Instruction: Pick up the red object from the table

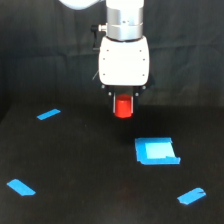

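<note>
The red object (123, 107), a small red-orange upright cylinder, sits directly under the white gripper body in the exterior view. My gripper (124, 102) is shut on it; its short dark fingers flank the cylinder's upper part and its top shows between them. The cylinder's lower half shows below the fingers, against the back of the black table (80, 165). I cannot tell for certain whether its base touches the surface; it looks slightly raised.
A blue square patch (156, 151) lies on the table toward the exterior view's right, in front of the gripper. Blue tape strips lie at the left back (48, 114), left front (21, 187) and right front (191, 196). A black cloth backdrop hangs behind.
</note>
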Controlling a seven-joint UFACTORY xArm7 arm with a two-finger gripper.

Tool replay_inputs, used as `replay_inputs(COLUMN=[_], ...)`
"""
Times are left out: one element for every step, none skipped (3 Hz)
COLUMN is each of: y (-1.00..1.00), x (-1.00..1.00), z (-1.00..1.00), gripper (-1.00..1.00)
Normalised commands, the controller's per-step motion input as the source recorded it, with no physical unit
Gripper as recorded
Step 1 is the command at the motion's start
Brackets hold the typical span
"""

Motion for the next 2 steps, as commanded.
replay_inputs(y=[0.06, 0.02], x=[-0.08, -0.05], z=[0.30, 0.18], gripper=[-0.98, -1.00])
